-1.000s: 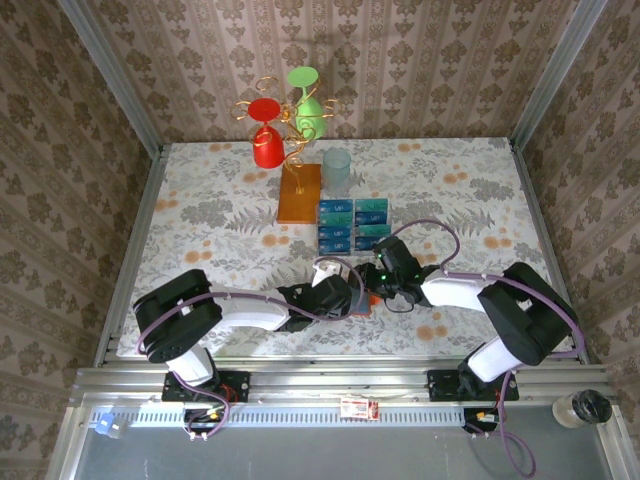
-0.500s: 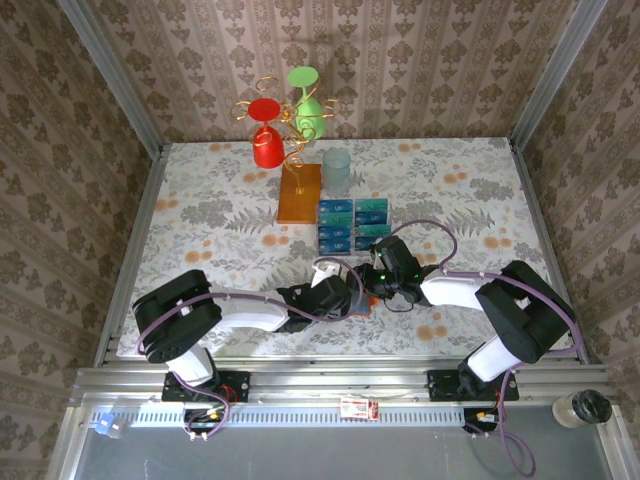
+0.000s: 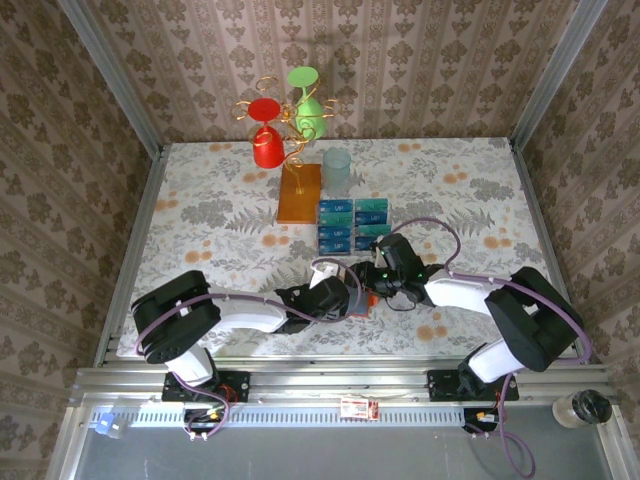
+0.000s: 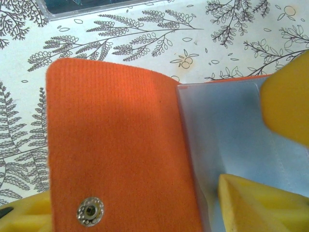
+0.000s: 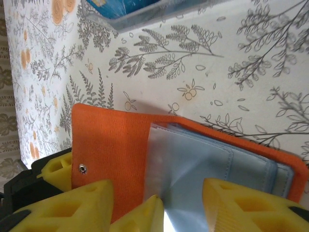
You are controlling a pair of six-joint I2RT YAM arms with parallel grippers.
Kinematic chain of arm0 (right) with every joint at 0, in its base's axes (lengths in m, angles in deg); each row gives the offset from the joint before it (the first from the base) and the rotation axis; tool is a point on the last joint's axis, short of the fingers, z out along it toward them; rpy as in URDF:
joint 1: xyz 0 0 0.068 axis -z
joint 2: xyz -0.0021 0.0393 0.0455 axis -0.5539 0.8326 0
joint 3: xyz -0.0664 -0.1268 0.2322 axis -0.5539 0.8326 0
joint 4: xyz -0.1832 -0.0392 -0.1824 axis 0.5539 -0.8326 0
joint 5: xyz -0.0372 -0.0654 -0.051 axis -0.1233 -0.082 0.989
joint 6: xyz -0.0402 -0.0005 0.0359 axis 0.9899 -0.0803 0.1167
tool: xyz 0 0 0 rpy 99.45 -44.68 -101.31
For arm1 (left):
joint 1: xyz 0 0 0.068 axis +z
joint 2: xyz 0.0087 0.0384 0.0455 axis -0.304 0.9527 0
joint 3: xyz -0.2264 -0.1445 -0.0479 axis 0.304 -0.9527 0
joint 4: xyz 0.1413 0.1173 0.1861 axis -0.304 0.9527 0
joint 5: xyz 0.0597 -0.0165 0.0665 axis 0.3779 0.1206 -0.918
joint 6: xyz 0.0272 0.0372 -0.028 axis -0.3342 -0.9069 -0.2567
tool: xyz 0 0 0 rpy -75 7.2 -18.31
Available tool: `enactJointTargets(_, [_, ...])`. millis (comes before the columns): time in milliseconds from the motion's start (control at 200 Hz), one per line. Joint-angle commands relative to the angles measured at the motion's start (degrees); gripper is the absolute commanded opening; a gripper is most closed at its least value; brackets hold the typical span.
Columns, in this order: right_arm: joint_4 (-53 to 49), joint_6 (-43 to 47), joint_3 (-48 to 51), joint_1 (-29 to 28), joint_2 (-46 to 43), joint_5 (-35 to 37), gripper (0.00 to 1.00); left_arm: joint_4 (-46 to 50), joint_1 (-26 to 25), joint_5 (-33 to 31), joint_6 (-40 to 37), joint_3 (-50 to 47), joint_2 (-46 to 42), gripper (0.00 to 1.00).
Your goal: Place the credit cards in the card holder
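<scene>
The small orange-red fabric card holder (image 4: 116,135) lies open beneath both claws, its clear plastic sleeves (image 5: 193,159) bared. The left claw (image 4: 140,212) straddles the snap flap; whether it clamps, I cannot tell. The right claw (image 5: 159,198) stands released, spread over the sleeves. The thin blue and teal credit cards (image 3: 352,222) lie in rows beyond both claws.

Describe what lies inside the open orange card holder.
Inside the card holder are pale, see-through plastic sleeves, fanned open. Yellow fingers of a claw cover their near edge, and whether any sleeve holds a card cannot be told.
</scene>
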Motion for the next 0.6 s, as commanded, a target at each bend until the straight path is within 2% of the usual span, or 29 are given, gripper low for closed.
enactJointTargets(0, [-2.39,0.52,0.11,0.41,-1.31,2.09,0.55,-0.09,-0.5,-1.62,0.88,-1.58,-0.58,0.65])
enactJointTargets(395, [0.21,-0.64,0.37,0.43,2.72,1.42,0.58,-1.95,-0.58,-1.75,1.36,-2.64,-0.62,0.65])
enactJointTargets(595, [0.8,-0.88,0.38,0.43,3.6,1.01,0.62,-2.17,-0.58,-1.84,1.35,-2.91,-0.77,0.65])
